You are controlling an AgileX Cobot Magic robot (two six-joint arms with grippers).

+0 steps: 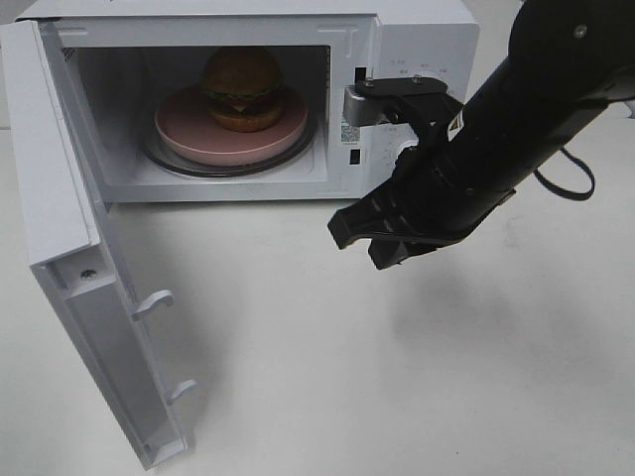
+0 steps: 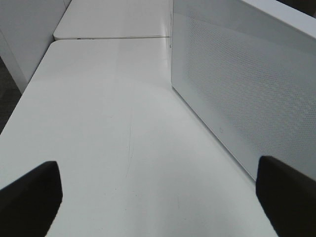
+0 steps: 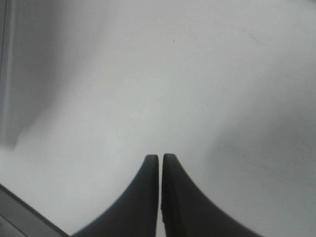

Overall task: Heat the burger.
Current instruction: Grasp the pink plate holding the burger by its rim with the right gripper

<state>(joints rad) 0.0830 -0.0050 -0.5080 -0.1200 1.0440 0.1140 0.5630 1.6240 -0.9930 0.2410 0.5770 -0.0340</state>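
Right hand (image 3: 160,159) pinched closed, empty, over table (image 3: 197,74); left hand (image 2: 158,197) spread wide, empty. Burger (image 1: 243,87) inside open microwave (image 1: 417,59).

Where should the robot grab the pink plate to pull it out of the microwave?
Probably the near rim of the pink plate, reached straight in through the open front. The burger sits back from that edge, leaving it bare, and the walls of the microwave block both sides.

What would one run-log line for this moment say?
burger: on pink plate in microwave | door: open | right gripper: shut, empty | left gripper: open
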